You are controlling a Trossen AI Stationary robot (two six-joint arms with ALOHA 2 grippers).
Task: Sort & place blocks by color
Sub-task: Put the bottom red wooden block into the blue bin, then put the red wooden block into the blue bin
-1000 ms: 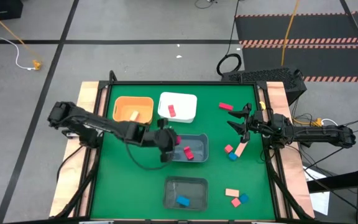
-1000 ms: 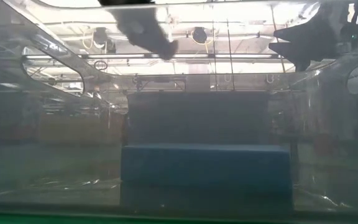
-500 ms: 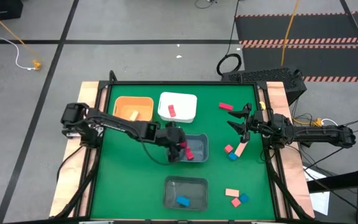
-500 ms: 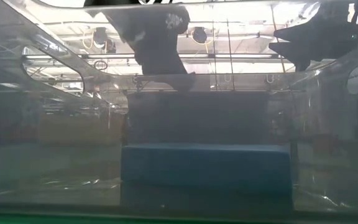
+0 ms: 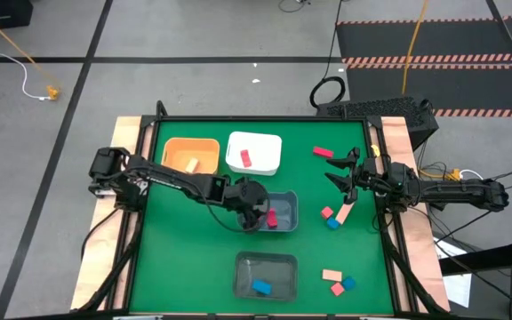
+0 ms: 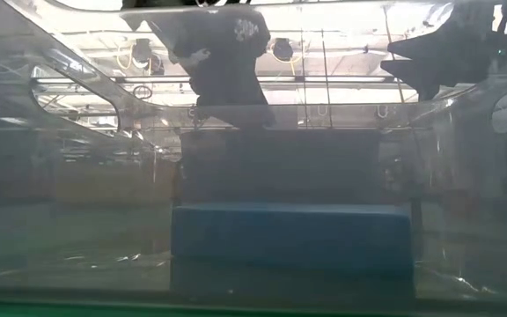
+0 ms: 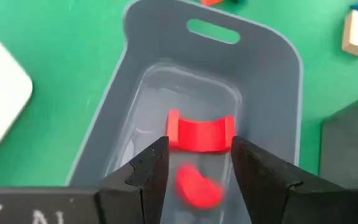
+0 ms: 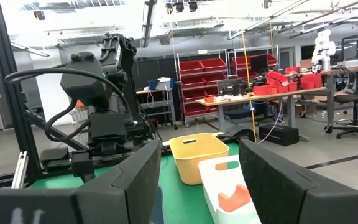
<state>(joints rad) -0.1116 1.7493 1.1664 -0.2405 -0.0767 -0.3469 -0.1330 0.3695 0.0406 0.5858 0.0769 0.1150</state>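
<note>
My left gripper [image 5: 256, 216] [image 7: 199, 149] hangs open over the left end of the grey bin [image 5: 288, 201] [image 7: 272, 93], pointing slantwise down. On the bin's floor lies a red arch-shaped block [image 7: 201, 132]. A second, blurred red piece [image 7: 197, 186] shows between the fingers and touches neither. My right gripper [image 5: 339, 173] [image 8: 199, 155] waits open at the table's right side, with nothing between its fingers. Loose blocks lie to the right: red [image 5: 323, 152], a tan bar [image 5: 344, 213], pink and blue [image 5: 331, 219], and more near the front [image 5: 338, 283].
At the back left, an orange bin [image 5: 204, 145] holds a tan block and a white bin [image 5: 265, 140] a red one. A clear bin [image 5: 278, 260] near the front holds a blue block [image 5: 261, 287] [image 6: 289, 238]; the low view looks through its walls.
My left gripper has gone toward the table's right edge and down, from beside the grey bin's left wall to over the bin, and the hand has rolled somewhat. For the last half second it has kept almost still.
</note>
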